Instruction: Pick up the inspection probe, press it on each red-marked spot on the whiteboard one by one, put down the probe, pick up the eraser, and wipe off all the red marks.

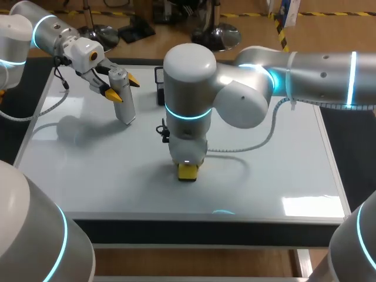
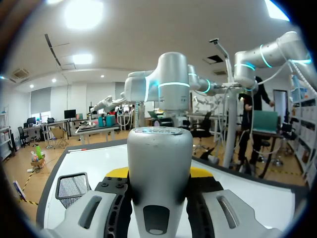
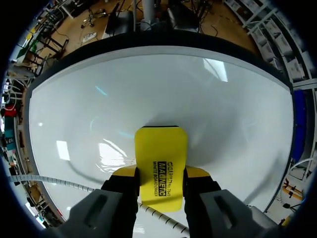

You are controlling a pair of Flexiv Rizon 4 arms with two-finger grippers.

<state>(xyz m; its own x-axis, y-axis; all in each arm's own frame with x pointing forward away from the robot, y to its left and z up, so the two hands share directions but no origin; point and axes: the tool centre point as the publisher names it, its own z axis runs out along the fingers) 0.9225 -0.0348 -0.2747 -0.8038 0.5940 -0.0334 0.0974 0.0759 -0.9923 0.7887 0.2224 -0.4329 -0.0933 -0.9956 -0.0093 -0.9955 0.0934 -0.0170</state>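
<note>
The left gripper point(image 1: 121, 88) is clenched around the upper part of the grey inspection probe point(image 1: 124, 107). The probe hangs tilted over the far left part of the whiteboard point(image 1: 264, 176), and I cannot tell whether its lower end touches the board. The right gripper point(image 3: 161, 173) grasps the yellow eraser point(image 3: 161, 151) from both sides, holding it against the whiteboard near the middle, toward the near edge.

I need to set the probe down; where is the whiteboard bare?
Free: the near-left stretch of the whiteboard, between the probe and the eraser, and the right half past the grey cable. Crowded: the middle, where the right arm holds the eraser, and the far edge by the black object.
</note>
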